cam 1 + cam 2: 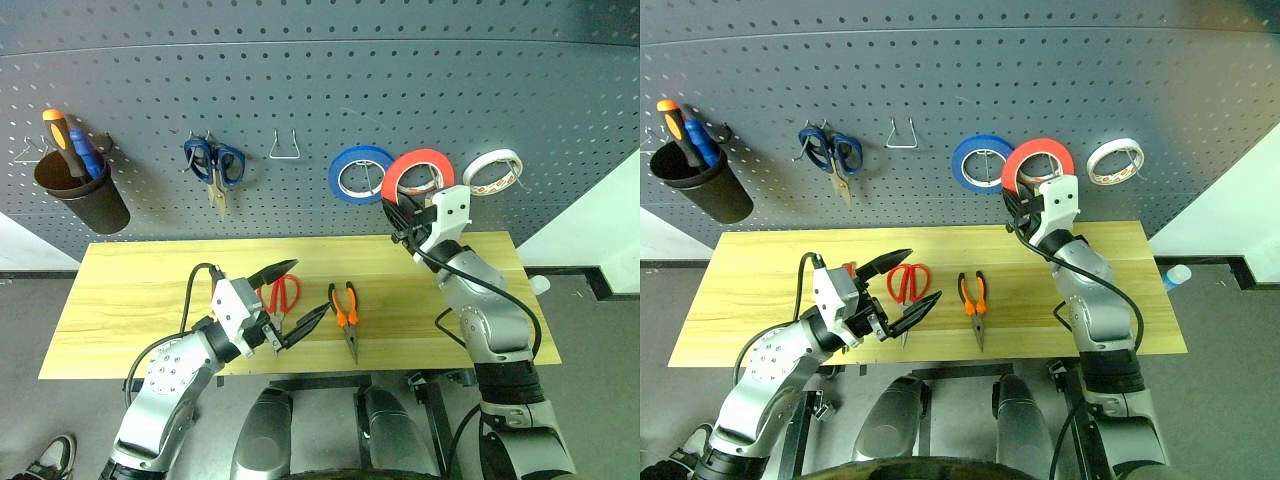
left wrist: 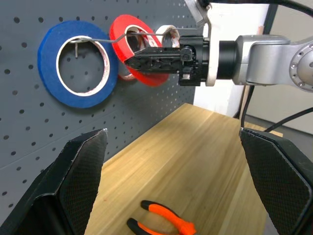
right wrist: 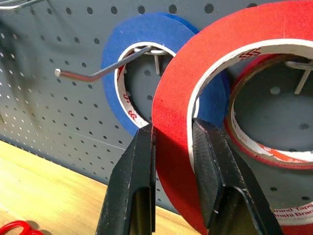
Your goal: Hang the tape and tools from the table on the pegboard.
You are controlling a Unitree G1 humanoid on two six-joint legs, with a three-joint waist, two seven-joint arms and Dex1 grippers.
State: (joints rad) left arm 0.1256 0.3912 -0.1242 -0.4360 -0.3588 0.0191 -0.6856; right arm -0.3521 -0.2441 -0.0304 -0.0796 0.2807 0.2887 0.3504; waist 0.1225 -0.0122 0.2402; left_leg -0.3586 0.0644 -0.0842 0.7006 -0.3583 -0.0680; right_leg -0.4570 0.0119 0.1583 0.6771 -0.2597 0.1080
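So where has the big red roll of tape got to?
The red tape is held up at the pegboard in the right claw, between the blue roll and the white roll.

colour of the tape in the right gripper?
Bright red tape with a pale core; clearest in the right wrist view.

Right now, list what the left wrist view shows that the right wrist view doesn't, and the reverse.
Left wrist view adds the pliers on the table, the open left gripper and the white roll. Right wrist view adds a red scissors handle. Both have the right gripper shut on the red tape, by the blue roll on the pegboard.
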